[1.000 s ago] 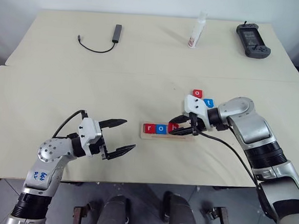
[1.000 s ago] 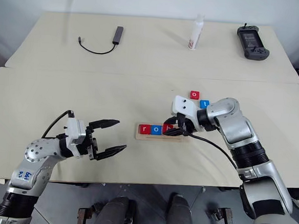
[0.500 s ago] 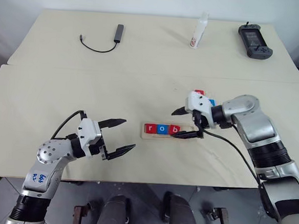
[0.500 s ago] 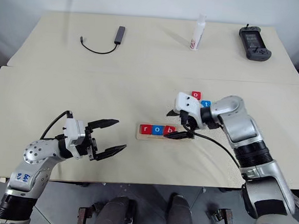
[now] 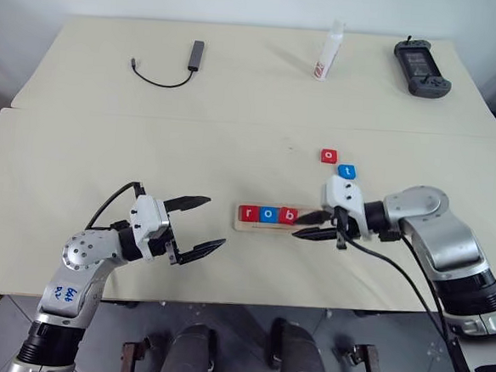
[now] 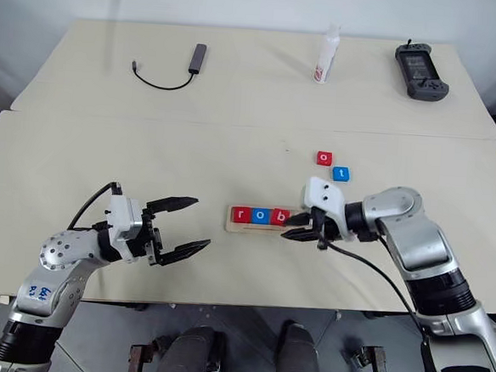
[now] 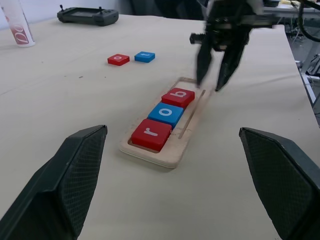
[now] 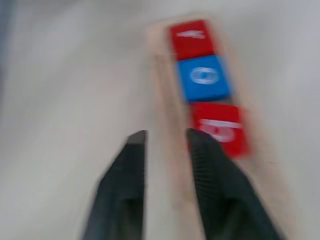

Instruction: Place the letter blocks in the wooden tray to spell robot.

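Observation:
The wooden tray (image 5: 309, 230) lies mid-table, holding three letter blocks from its left end: red r (image 5: 247, 213), blue o (image 5: 268, 214) and red b (image 5: 288, 214). A red o block (image 5: 329, 156) and a blue t block (image 5: 346, 171) lie loose behind the tray's right end. My right gripper (image 5: 299, 226) hovers over the tray's bare right end, just right of the b. Its fingers (image 8: 127, 165) are a little apart, open and holding nothing. My left gripper (image 5: 214, 223) hangs wide open and holding nothing, left of the tray.
At the back of the table lie a black cable with an adapter (image 5: 175, 66), a white bottle (image 5: 327, 51) and a black controller (image 5: 420, 66). The table's front edge (image 5: 248, 303) runs just below both grippers.
My right gripper let go of the red b in the tray, opened wide, then drew back to the right while its fingers narrowed. The left arm has not moved.

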Robot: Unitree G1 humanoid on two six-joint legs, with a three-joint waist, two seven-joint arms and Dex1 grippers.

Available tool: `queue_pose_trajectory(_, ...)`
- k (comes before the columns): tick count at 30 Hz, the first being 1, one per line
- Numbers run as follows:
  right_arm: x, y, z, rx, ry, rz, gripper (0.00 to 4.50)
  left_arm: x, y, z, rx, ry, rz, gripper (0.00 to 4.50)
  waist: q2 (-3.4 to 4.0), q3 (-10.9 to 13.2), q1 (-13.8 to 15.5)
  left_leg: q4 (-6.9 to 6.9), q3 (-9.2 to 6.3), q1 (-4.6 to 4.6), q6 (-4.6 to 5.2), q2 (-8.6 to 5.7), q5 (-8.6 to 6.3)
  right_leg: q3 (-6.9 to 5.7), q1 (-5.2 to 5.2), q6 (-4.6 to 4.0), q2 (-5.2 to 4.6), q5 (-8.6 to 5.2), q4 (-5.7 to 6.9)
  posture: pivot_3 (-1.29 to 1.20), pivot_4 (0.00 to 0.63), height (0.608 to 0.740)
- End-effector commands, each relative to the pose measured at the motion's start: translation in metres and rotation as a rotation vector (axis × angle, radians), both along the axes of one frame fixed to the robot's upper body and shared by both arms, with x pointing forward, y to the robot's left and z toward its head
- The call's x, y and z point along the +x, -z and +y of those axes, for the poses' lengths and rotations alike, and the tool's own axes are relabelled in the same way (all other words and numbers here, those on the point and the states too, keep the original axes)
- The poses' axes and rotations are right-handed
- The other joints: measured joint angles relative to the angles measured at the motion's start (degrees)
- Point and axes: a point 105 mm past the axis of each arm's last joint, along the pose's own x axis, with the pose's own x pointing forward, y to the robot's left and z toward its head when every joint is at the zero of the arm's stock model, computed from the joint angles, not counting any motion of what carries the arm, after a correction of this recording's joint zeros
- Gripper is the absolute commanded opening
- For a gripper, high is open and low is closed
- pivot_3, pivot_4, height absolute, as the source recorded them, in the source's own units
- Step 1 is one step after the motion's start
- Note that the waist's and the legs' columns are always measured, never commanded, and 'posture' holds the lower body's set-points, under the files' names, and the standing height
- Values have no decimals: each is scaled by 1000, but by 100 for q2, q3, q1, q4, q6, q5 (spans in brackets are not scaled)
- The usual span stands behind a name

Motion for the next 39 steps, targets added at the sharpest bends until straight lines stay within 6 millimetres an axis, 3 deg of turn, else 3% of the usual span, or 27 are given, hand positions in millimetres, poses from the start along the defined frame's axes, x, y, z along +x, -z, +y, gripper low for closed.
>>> queue_pose_trajectory(1,2,-6,7,10,3,-47,15,-3,-5,-2,10,15,-23,4500,0,0,-1,1,0,1,0,0,0,1,0,0,0,0,1,0,150,740)
queue_pose_trajectory(16,27,-9,-2,-44,105,-95,15,-4,-5,-1,12,5,-23,4500,0,0,-3,0,0,0,0,0,0,-1,0,0,0,0,1,0,150,740)
queue_pose_trajectory(24,23,-17,-6,-19,107,-81,15,-2,-6,-4,6,10,-27,4500,0,0,2,0,0,0,0,0,0,-2,0,0,0,0,0,0,150,740)
queue_pose_trajectory(30,35,-14,-24,-58,197,-101,15,-2,-6,-3,9,10,-25,4500,0,0,-4,0,0,0,0,0,0,-1,0,0,0,0,0,0,150,740)
queue_pose_trajectory(39,32,-3,-4,-36,152,-72,15,0,-7,-4,11,15,-30,4500,0,0,-4,0,1,0,0,0,0,-1,0,0,0,0,0,0,150,740)
